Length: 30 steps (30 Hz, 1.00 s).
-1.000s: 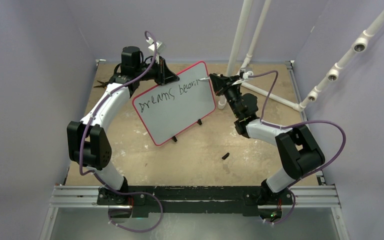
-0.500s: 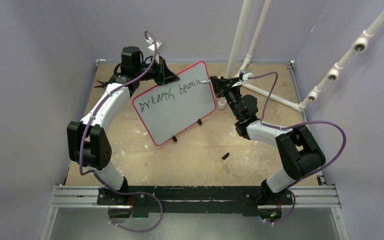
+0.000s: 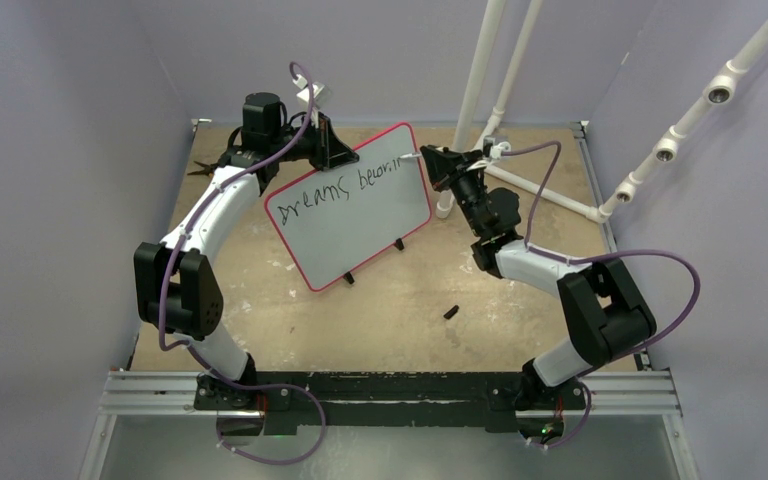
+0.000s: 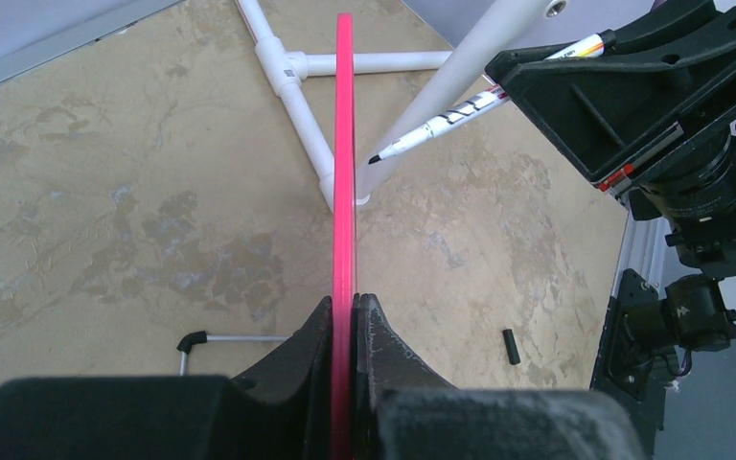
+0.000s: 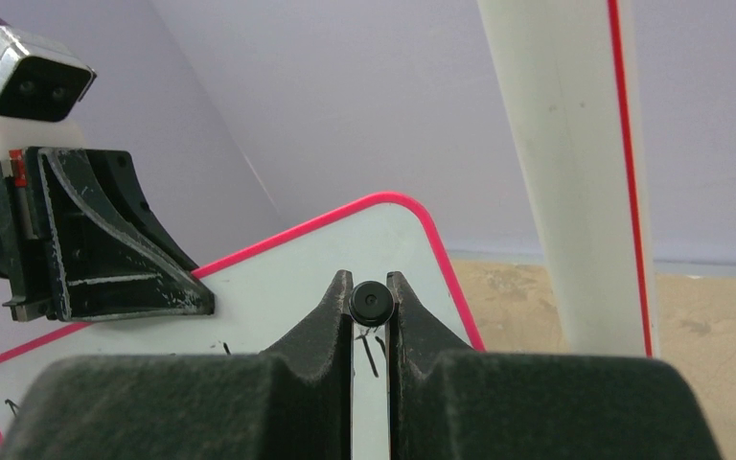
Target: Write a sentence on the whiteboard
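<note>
— Nearest first: what's down by the arm bases?

— A small black cap (image 3: 451, 312) lies on the table (image 3: 290, 310), well behind the right gripper (image 5: 370, 287), back toward that arm's base. It is apart from everything else.

— And the whiteboard (image 3: 360, 215)?

— It is between the two grippers and tilted, with its white face turned up toward the overhead camera. The left gripper (image 4: 345, 305) has its fingers pressed together on the red-pink rim, pinching the board's far edge. From that wrist the board shows edge-on, running straight out from the fingertips.

— What's written on it?

— The sentence (image 3: 338, 190) runs from just below the left gripper across toward the right one. It reads "Dreams", then a word starting "beco"; the last letters are too small to read.

— The right gripper?

— It is clamped on a marker (image 4: 446, 122), whose butt end is wedged between the two fingers. The tip points out ahead of the fingertips, right beside the board's face near the corner closest to that gripper. I cannot tell whether it touches.

— Farthest back?

— White pipes (image 3: 480, 80) rise beyond the right gripper, on the far side of the table.
</note>
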Each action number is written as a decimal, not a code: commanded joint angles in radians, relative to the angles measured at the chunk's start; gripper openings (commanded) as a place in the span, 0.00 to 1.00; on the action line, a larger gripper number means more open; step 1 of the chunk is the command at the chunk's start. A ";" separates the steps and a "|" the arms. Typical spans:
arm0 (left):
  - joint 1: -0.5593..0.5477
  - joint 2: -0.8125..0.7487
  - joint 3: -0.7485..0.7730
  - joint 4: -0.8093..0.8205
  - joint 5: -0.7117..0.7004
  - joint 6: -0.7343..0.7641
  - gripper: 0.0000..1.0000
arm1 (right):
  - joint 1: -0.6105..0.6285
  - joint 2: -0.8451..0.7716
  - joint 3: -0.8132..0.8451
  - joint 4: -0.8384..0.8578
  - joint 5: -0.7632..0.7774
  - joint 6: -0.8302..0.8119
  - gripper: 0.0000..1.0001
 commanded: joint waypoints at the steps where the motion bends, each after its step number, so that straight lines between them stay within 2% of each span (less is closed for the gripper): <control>1: -0.007 0.033 -0.037 -0.071 0.040 0.001 0.00 | -0.001 0.018 0.049 0.053 -0.007 0.004 0.00; 11: -0.007 0.031 -0.039 -0.068 0.044 0.000 0.00 | 0.000 0.045 0.061 0.059 -0.004 0.006 0.00; 20: -0.007 0.031 -0.037 -0.070 0.029 -0.004 0.00 | -0.002 -0.024 -0.016 0.075 0.036 -0.002 0.00; 30: -0.006 0.031 -0.039 -0.070 0.033 -0.002 0.00 | -0.002 0.021 0.015 0.065 0.036 -0.011 0.00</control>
